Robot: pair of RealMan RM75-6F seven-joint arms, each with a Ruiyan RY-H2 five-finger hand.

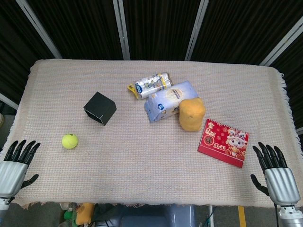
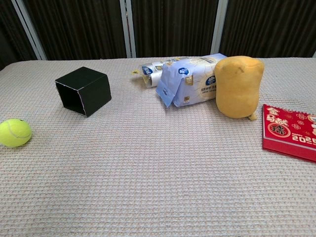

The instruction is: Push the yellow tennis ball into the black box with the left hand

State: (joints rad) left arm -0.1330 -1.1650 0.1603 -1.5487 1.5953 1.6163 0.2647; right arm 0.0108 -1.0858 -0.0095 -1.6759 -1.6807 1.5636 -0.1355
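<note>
The yellow tennis ball (image 1: 69,141) (image 2: 15,132) lies on the woven cloth toward the near left. Behind it and to its right sits the black box (image 1: 100,108) (image 2: 83,91) on its side, its open mouth turned toward the near-left. My left hand (image 1: 14,165) hovers open at the table's near left corner, fingers spread, apart from the ball and to its near left. At the near right corner my right hand (image 1: 277,172) is open too, holding nothing. Neither hand shows in the chest view.
A silver snack bag (image 1: 151,84), a blue-and-white packet (image 1: 169,100) (image 2: 190,79) and an orange plush-like lump (image 1: 191,114) (image 2: 239,86) cluster mid-table. A red 2026 calendar (image 1: 223,142) (image 2: 291,131) lies to the right. The table edge (image 1: 142,204) runs along the near side.
</note>
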